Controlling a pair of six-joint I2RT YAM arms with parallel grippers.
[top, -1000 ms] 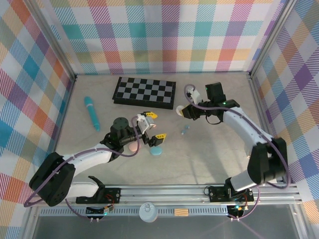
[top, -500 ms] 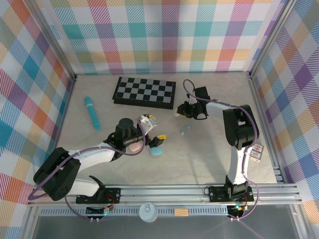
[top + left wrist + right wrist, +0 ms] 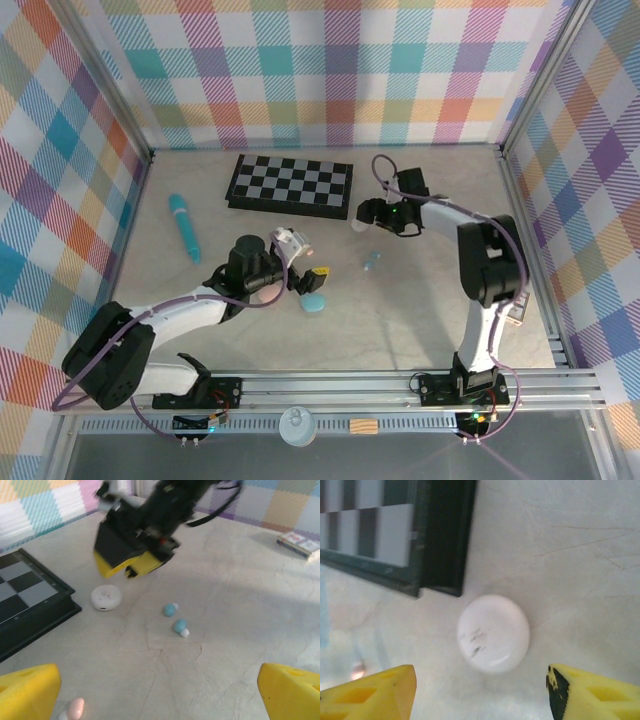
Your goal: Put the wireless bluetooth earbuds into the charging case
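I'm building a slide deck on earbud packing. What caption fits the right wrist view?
Right claw open above a white pebble-like case lying beside the chessboard.

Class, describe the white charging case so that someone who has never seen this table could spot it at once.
Find the black-and-white chessboard at the back of the table. Just off its right near corner lies the white charging case. It is a plain white pebble, far bigger than the light blue earbuds nearby.

No legible text found. Dark marks on the white case [image 3: 493, 633] are blurred. Print on the small box [image 3: 299, 544], at 3 o'clock on the table, is unreadable.
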